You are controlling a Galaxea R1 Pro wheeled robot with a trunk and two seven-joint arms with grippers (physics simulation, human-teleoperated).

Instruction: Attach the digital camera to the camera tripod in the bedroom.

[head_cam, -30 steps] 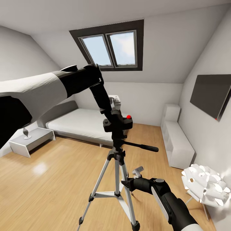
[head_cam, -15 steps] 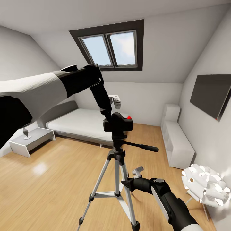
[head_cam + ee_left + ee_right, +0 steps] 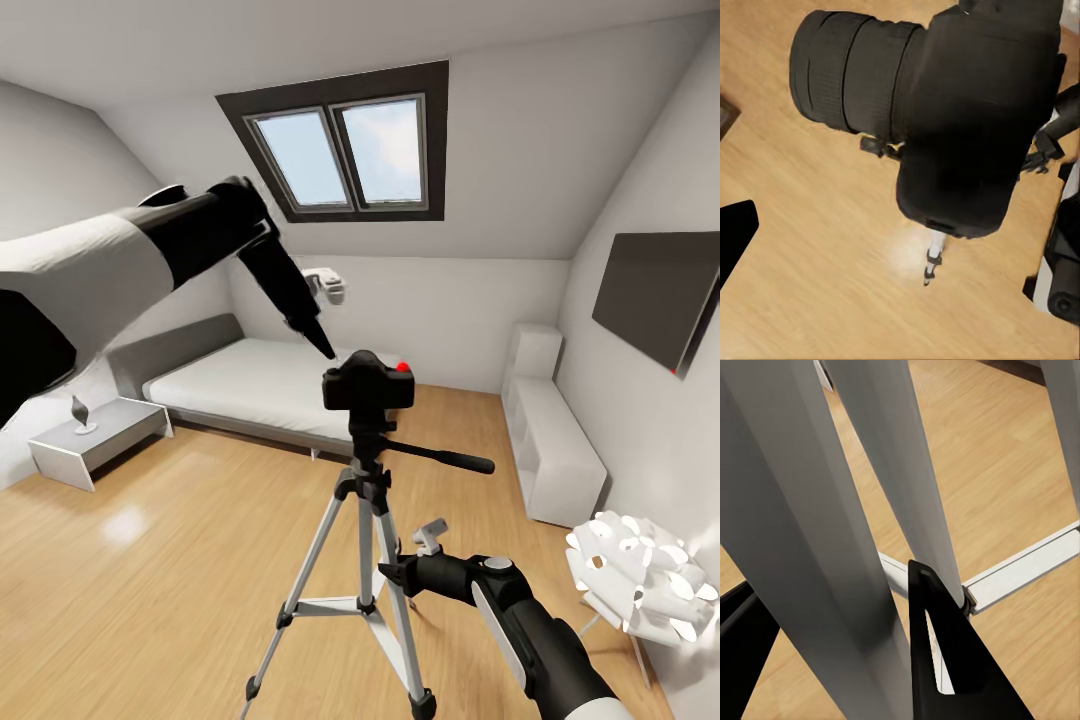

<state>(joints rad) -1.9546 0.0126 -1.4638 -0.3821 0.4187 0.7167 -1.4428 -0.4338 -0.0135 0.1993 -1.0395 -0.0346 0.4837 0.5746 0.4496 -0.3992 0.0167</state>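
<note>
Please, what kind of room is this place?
It looks like an attic bedroom: a bed stands against the far wall, a skylight sits in the sloped ceiling, and a small bedside table stands on the wood floor.

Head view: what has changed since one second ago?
The left gripper has let go of the small black boxy digital camera and drawn back up and to the robot's left. The camera now sits alone on the silver-legged camera tripod. The right gripper, low beside the tripod's legs, has not moved, and the view has not shifted.
</note>
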